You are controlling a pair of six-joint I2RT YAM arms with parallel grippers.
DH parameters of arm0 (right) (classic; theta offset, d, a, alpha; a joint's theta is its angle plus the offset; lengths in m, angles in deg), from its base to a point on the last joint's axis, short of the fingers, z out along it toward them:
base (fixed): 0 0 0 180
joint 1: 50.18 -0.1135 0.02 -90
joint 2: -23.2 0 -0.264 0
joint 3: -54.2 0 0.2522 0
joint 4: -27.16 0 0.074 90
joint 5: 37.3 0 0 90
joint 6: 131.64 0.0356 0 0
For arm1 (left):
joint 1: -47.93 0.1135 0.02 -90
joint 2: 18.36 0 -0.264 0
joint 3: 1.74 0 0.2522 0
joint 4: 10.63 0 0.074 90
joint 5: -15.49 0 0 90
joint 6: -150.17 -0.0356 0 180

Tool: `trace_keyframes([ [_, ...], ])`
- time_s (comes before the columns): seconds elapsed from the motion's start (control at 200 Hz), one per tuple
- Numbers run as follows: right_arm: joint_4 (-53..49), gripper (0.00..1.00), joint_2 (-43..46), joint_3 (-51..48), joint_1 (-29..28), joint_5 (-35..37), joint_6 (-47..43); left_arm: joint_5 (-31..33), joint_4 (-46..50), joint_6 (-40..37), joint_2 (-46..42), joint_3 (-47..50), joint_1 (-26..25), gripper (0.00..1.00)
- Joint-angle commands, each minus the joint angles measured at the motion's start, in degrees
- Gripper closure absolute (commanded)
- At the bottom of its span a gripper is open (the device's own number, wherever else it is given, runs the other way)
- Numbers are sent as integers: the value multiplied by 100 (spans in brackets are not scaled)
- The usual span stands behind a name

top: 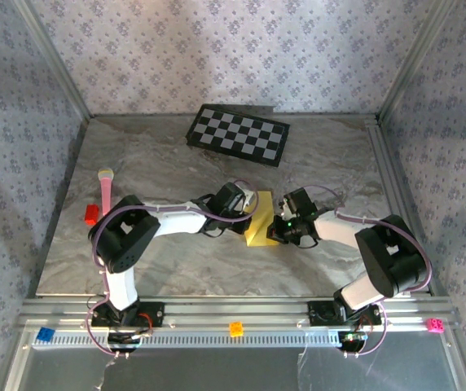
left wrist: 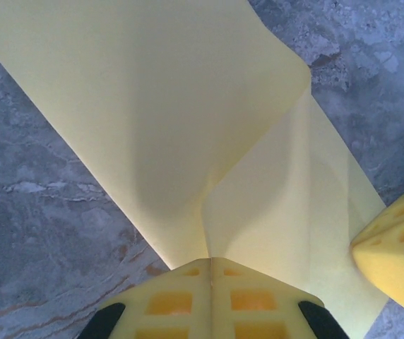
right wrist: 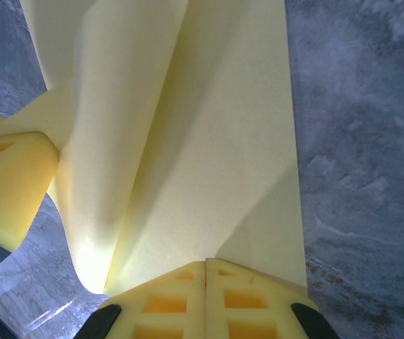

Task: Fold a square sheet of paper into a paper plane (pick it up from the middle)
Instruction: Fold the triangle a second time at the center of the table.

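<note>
Found the left gripper [left wrist: 210, 260] clamped tight on the square sheet of paper [left wrist: 152, 106], out in the middle of the table [top: 176, 163]. Already creased, one flap folded over. Found the right gripper [right wrist: 205, 265] pinching its other side too. Looked nowhere near a dart yet, probably most folds left

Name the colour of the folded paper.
The folded paper is plain yellow, clearest in the left wrist view.

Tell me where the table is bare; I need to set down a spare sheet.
Free: between checkerboard and right rail; between checkerboard and pink tool; the table's near strip before the arm bases. Crowded: the centre, where left hand and right hand pinch the yellow paper.
</note>
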Motion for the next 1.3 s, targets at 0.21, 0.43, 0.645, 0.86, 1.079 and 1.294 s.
trace_keyframes([
  [0.21, -247, 99, -126, -68, 42, 190, -88, -389, 220, -189, 116, -313, 23, 93],
  [0.43, -263, 99, -117, -66, 49, 170, -103, -258, 240, -198, 195, -374, 63, 93],
  [0.645, -252, 99, -136, -51, 43, 154, -103, -259, 264, -251, 277, -413, 100, 93],
  [0.86, -259, 99, -147, -41, 42, 124, -112, -345, 209, -277, 353, -440, 112, 93],
  [1.079, -369, 99, -93, -18, 42, 219, -151, -625, 188, -278, 312, -466, 108, 92],
  [1.294, -520, 99, -38, 9, 95, 294, -297, -627, 216, -317, 329, -476, 135, 92],
])
